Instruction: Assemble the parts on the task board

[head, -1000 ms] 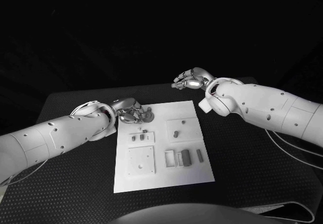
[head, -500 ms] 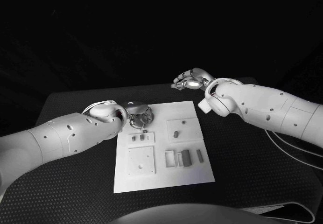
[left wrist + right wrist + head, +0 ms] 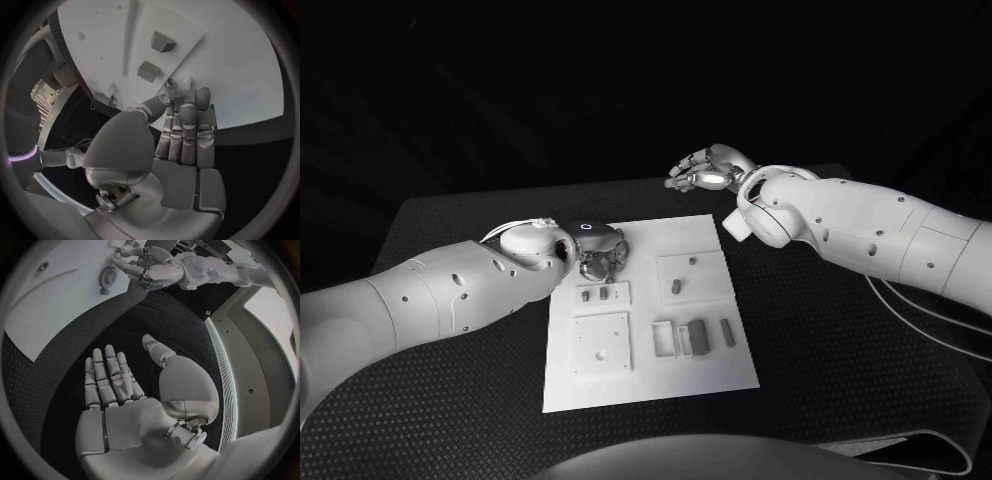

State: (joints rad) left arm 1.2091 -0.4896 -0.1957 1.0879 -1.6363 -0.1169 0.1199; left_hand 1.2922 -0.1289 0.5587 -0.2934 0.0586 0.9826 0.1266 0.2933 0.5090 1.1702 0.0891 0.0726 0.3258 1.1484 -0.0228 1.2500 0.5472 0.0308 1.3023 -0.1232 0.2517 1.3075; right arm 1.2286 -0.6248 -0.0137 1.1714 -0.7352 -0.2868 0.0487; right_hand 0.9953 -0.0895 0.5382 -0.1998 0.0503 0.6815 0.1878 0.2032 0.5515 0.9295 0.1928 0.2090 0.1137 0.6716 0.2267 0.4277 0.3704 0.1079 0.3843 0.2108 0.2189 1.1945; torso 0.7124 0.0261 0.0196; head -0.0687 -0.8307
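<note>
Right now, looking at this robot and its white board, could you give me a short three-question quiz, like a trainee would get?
1. True or false: the right hand holds one of the small parts.
2. Which hand is over the task board? A) left hand B) right hand C) both
3. Fill in: in the right wrist view, the right hand's fingers are stretched out over the black ____.

Key:
1. False. Its palm and fingers show bare in the right wrist view, and it hangs beyond the board's far right corner.
2. A. The left hand is at the board's far left corner, fingers pointing down at it.
3. Backdrop.
</note>
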